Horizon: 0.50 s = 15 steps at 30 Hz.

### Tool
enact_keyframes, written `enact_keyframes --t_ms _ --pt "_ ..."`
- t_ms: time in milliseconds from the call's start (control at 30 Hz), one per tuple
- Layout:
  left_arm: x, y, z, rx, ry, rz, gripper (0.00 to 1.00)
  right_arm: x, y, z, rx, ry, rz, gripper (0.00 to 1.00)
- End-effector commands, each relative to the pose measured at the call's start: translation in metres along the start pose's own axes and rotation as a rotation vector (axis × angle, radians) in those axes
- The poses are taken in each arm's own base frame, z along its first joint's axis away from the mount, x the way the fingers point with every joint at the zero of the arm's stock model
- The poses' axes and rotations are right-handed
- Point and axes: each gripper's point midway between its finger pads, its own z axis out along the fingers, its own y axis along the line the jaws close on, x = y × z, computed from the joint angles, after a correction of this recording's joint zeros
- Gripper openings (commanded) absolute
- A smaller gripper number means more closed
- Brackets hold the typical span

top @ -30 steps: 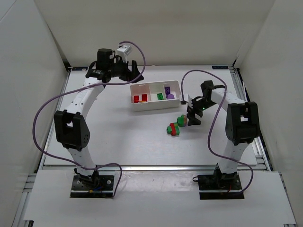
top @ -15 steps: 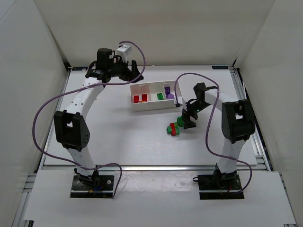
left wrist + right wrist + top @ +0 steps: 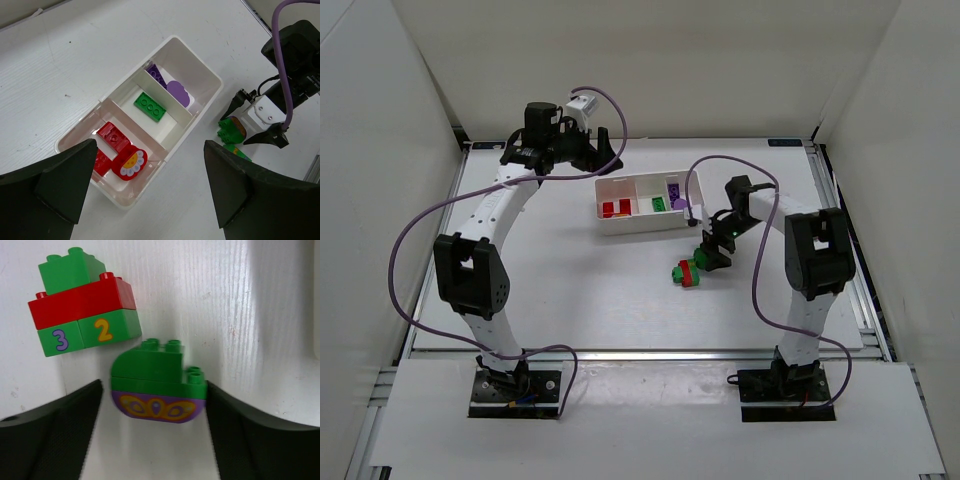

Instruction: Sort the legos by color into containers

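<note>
A white tray [image 3: 647,226] has three compartments: red bricks [image 3: 114,140] in the left one, a green brick [image 3: 150,106] in the middle one, purple bricks [image 3: 172,90] in the right one. On the table in front of it lie a green-on-purple rounded stack [image 3: 157,385] and a green-red stack [image 3: 82,305] marked 3 and 2. My right gripper [image 3: 152,392] is open and low, one finger on each side of the green-purple stack [image 3: 703,251]. My left gripper [image 3: 150,150] is open and empty, high above the tray.
The green-red stack [image 3: 687,272] lies just left of and nearer than the right gripper [image 3: 709,256]. White walls enclose the table on the left, back and right. A purple cable loops over each arm.
My right gripper has moved left and down until its open fingers sit on both sides of the green-purple stack. The left arm has not moved.
</note>
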Motion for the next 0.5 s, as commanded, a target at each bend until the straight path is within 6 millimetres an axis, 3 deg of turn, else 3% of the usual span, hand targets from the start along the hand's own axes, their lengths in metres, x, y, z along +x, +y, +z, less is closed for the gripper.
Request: enact_keyframes --t_ms 0,67,167,300,467 --pt "-0.018 -0.007 -0.010 0.007 -0.045 0.025 0.98 -0.008 -0.013 -0.001 0.031 -0.011 -0.010 0.80" --pt "-0.018 -0.007 -0.010 0.005 -0.046 0.027 0.98 -0.007 -0.012 -0.001 0.032 -0.009 -0.007 0.73" --pt "-0.016 -0.006 -0.010 0.003 -0.043 0.026 0.98 -0.003 -0.010 0.000 0.026 0.003 -0.009 0.53" --pt "-0.014 -0.006 -0.009 0.007 -0.038 0.015 0.98 -0.001 -0.007 0.000 0.018 0.009 -0.009 0.35" --pt "-0.007 -0.013 -0.008 0.044 -0.033 -0.031 0.97 -0.012 -0.007 -0.012 0.055 -0.027 0.011 0.10"
